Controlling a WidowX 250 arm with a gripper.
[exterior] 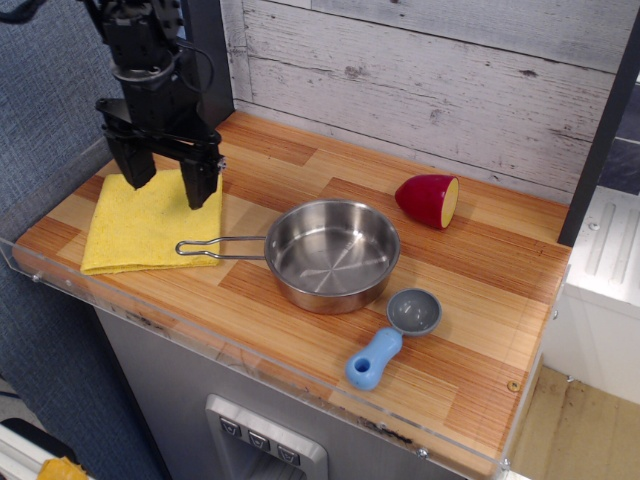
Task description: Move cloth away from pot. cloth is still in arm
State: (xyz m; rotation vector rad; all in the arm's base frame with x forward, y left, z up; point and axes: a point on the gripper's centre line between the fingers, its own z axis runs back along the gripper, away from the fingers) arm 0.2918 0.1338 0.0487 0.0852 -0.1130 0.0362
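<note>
The yellow cloth (135, 232) lies flat and folded at the left end of the wooden counter. The steel pot (332, 255) stands at the middle of the counter, and its wire handle (215, 247) points left and overlaps the cloth's right edge. My black gripper (170, 180) hangs over the cloth's far right corner with its two fingers (201, 185) spread apart and pointing down. Nothing is between the fingers. The cloth does not rise with the gripper.
A red and yellow toy fruit half (428, 200) lies at the back right. A grey scoop with a blue handle (392, 338) lies in front of the pot. A dark post (207, 60) stands right behind the arm. A clear rim (250, 365) runs along the counter's front edge.
</note>
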